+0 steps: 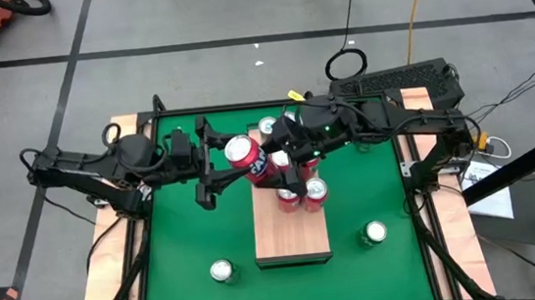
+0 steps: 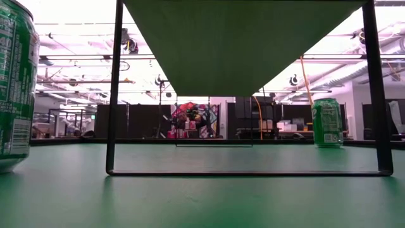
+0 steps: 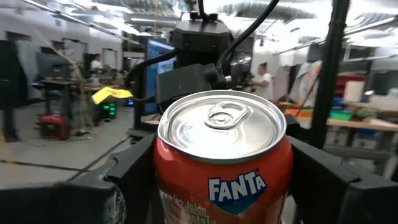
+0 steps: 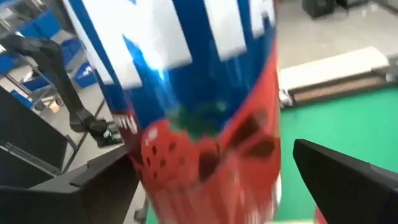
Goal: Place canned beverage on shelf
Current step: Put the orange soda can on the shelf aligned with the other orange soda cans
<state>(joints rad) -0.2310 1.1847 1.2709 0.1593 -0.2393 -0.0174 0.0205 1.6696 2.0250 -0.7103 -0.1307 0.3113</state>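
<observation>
Beneath both grippers a green table (image 1: 180,267) is spread, edged by wooden strips. Directly under the grippers and running on toward the near edge, the shelf (image 1: 292,236), a long pale wooden block, is raised above the table on thin dark legs, as is seen from table height.

Over the far end of the shelf the two dark arms are brought together. The left gripper (image 1: 222,166) is held there with its fingers closed on a red Fanta can (image 1: 242,152), tilted and lifted clear of the shelf; in the left wrist view the can's silver top and pull tab are turned toward the camera, with a dark finger at each side. Just beside that can, the right gripper (image 1: 292,172) is poised with its fingers spread wide; in the right wrist view a red and blue can body is seen between them, and no contact of the fingers with it can be made out.

Right below the right gripper, two more red cans (image 1: 315,195) are stood upright on the shelf. Well apart from both grippers, a green can (image 1: 375,232) is set on the table beyond the shelf's right side, another green can (image 1: 221,270) beyond its left, and a further can (image 1: 267,126) lies behind the grippers.
</observation>
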